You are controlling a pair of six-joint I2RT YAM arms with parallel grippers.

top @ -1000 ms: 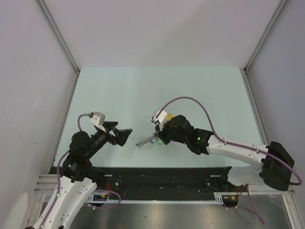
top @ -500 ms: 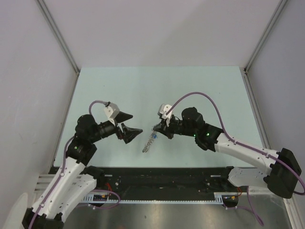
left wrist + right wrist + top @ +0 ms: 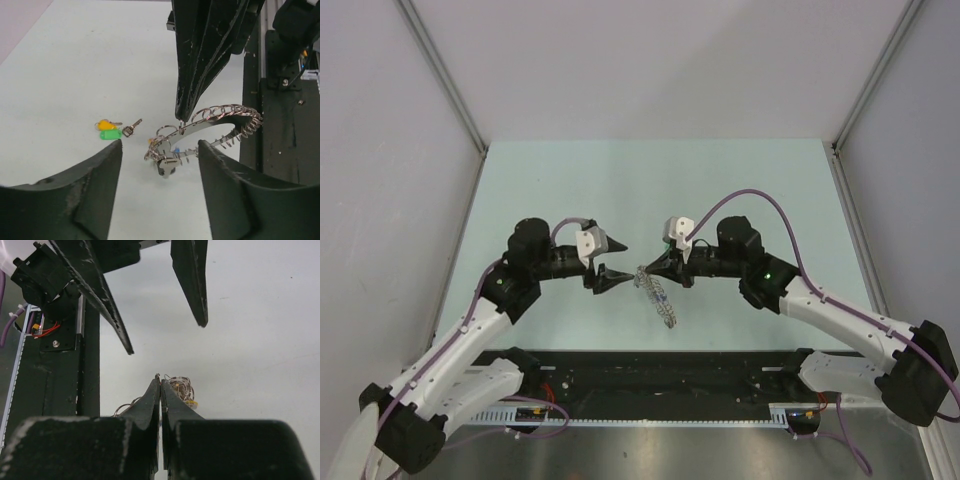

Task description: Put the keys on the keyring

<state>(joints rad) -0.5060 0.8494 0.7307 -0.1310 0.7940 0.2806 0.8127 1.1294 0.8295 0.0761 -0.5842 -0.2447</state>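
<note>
One keyring (image 3: 658,293), apparently in the right tool (image 3: 159,382).

Bright, even light; faint soft shadows on the worktop (image 3: 720,190); the keyring (image 3: 200,126) glints; wrist views blur at 6 o'clock.

The keys (image 3: 111,129) show only in the left wrist view; overhead I cannot pick them out. In the right wrist view the right gripper (image 3: 160,381) hides most of the keyring (image 3: 179,386) behind its closed fingers. In the left wrist view the top edge cuts off the right gripper and the bottom edge the left gripper (image 3: 159,145). The tag (image 3: 168,165) is too small to read.
</note>
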